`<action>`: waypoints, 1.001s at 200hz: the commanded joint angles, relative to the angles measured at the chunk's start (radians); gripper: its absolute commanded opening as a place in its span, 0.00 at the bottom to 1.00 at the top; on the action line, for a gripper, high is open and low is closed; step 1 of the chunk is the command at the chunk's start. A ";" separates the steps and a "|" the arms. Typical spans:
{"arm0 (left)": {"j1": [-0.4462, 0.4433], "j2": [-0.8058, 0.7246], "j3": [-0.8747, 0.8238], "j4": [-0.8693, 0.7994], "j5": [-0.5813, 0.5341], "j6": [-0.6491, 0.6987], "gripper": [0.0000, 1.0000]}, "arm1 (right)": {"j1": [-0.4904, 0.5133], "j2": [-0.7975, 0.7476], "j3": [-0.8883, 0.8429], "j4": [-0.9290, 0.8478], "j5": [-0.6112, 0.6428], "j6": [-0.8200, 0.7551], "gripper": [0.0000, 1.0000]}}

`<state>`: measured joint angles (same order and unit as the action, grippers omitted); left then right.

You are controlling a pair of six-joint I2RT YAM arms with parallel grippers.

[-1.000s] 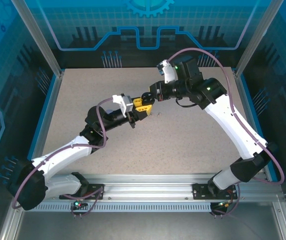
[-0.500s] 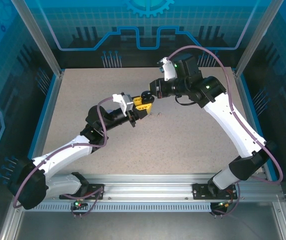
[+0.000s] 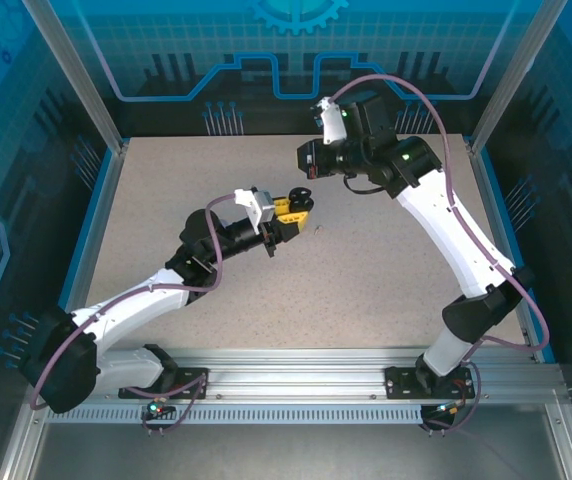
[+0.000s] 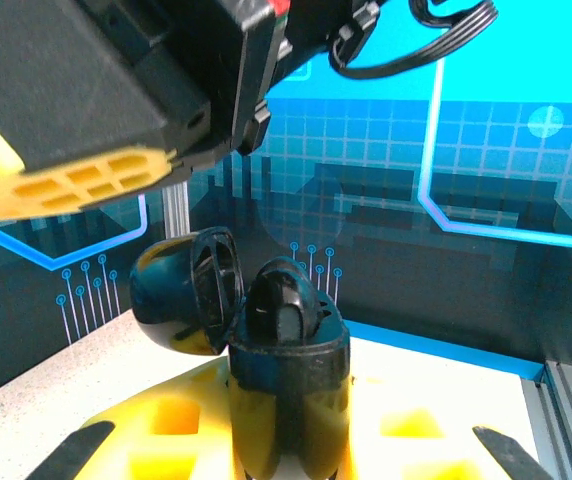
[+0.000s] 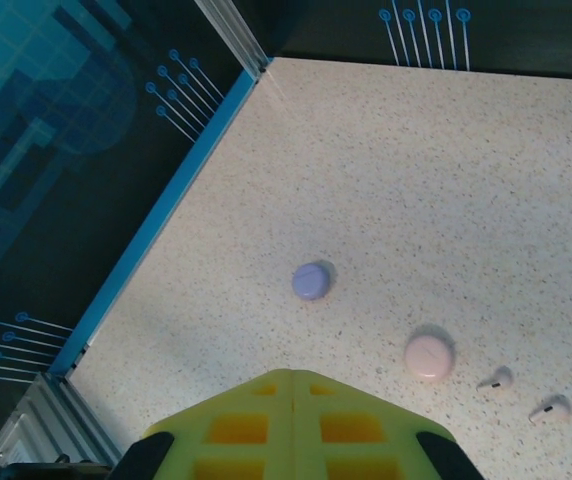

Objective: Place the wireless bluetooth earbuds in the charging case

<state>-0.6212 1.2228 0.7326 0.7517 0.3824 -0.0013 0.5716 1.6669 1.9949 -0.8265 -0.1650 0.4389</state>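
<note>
My left gripper point(image 4: 286, 415) is shut on a black charging case point(image 4: 288, 370), held upright between its yellow fingers above the table. The lid point(image 4: 181, 290) hangs open to the left, and a black earbud point(image 4: 288, 305) sits in the top of the case. In the top view the left gripper point(image 3: 288, 208) and the case point(image 3: 301, 197) are mid-table. My right gripper point(image 3: 306, 170) hovers just above and behind the case with its yellow fingers point(image 5: 291, 400) shut together on nothing. Two pale earbuds point(image 5: 496, 379) point(image 5: 551, 407) lie loose on the table.
A closed lilac round case point(image 5: 310, 281) and a closed pink round case point(image 5: 429, 357) lie on the speckled table below the right gripper. The table's blue left edge point(image 5: 156, 230) and a metal post point(image 5: 236, 35) are near them.
The right gripper has lifted up and back from the black case and its jaws have shut. The left gripper, still holding the case, has shifted slightly right.
</note>
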 commanded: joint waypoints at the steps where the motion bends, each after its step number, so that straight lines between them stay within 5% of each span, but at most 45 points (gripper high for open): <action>1: -0.009 0.006 0.040 0.009 -0.008 -0.007 0.00 | 0.021 0.002 0.028 -0.049 -0.034 -0.016 0.04; 164: -0.008 0.028 0.055 0.012 -0.033 0.008 0.00 | 0.109 -0.262 -0.253 -0.094 -0.008 0.012 0.00; 200: -0.009 0.036 0.042 0.006 -0.041 -0.022 0.00 | 0.036 -0.378 -0.332 -0.017 0.092 0.079 0.19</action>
<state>-0.6357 1.2480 0.7498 0.7189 0.3740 -0.0010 0.6590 1.3785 1.7199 -0.8574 -0.1371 0.4587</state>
